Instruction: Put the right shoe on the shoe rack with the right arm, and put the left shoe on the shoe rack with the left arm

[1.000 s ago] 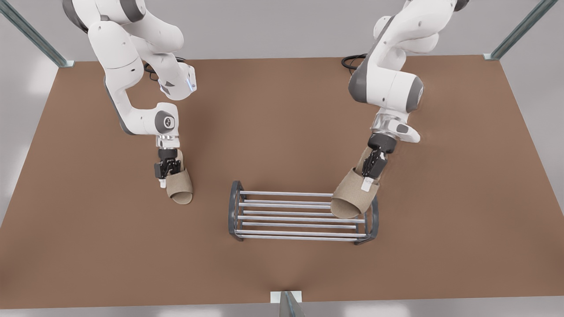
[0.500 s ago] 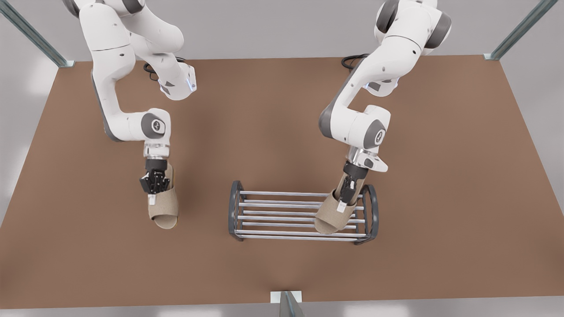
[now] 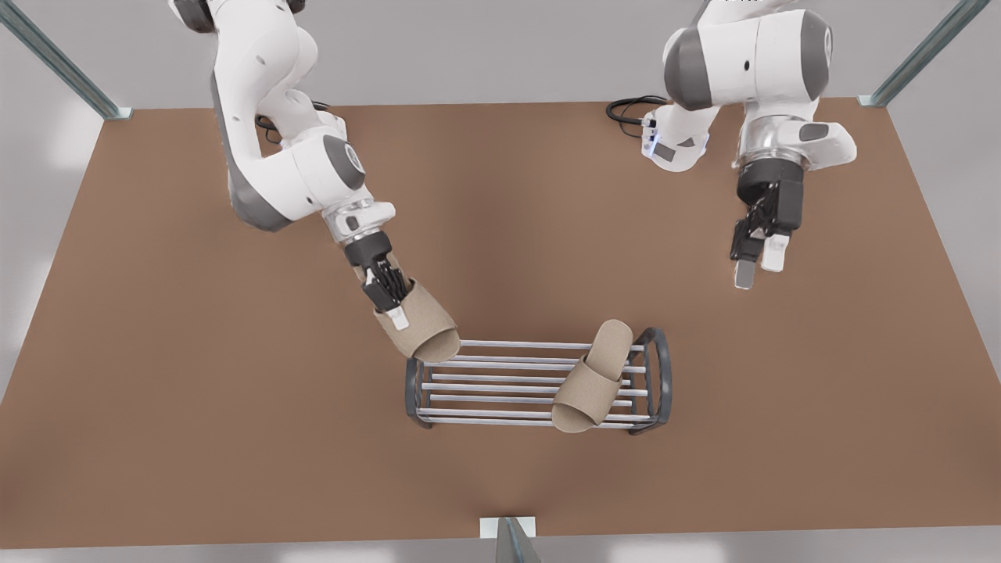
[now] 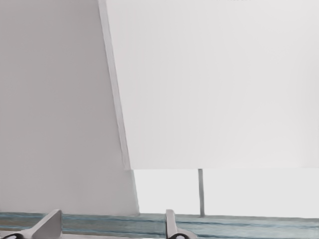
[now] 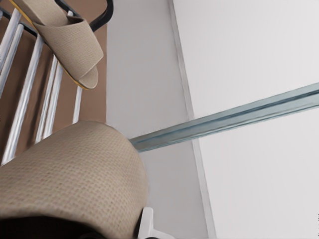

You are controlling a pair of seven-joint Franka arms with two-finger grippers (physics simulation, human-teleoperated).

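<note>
The right claw (image 3: 397,311) reaches down at a slant, clamped on a shoe (image 3: 420,328) just over the shoe rack (image 3: 655,381) — the left claw (image 3: 757,266) hangs high beyond it, fingers parted.

We see that the left gripper (image 3: 759,263) has let go of its slipper and risen to the upper right of the front view, fingers apart, well away from the shoe rack (image 3: 655,381). That slipper (image 3: 592,378) now lies free across the bars at the rack's end on the front view's right, where a second ago it hung above them. The right gripper (image 3: 391,306) has carried the other slipper (image 3: 418,328) from the left of the frame to the rack's far-left corner, tilted above the bars.
</note>
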